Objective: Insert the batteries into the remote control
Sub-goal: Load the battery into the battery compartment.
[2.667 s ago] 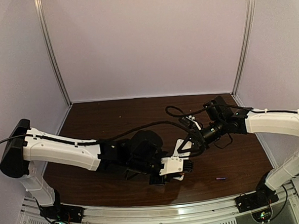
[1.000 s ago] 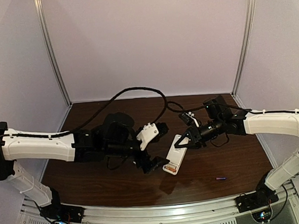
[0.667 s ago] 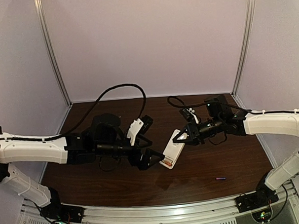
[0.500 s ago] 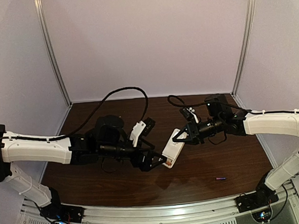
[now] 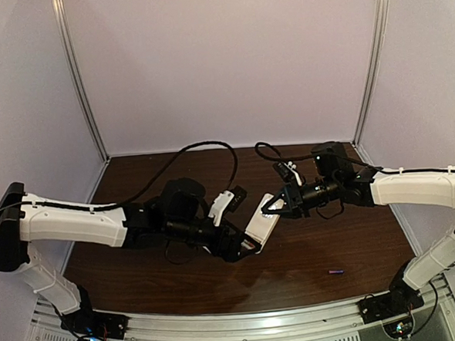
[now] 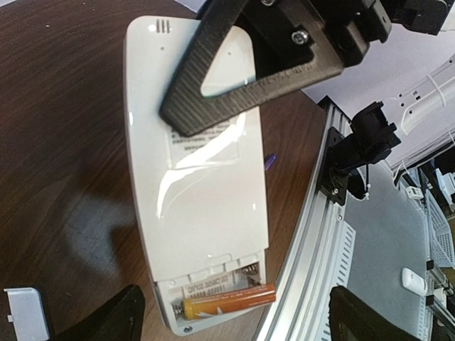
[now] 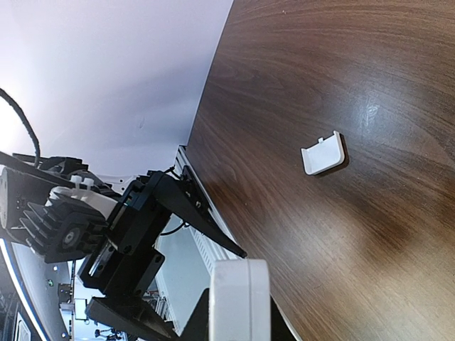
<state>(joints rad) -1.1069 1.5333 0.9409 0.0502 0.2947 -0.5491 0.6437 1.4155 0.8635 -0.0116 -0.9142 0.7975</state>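
Top external: left jaws, spread wide, have neared the remote control [image 5: 262,224], perhaps straddling it; right jaws clamp it.

Overhead faces the table [image 5: 296,278]; close wrist views apparently share the remote [image 6: 206,234].

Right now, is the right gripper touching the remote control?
Touching. In the left wrist view a black finger of the right gripper lies flat across the back of the remote control, with no gap.

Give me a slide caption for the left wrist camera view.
Right gripper holds the remote back up, one orange battery in its open compartment.
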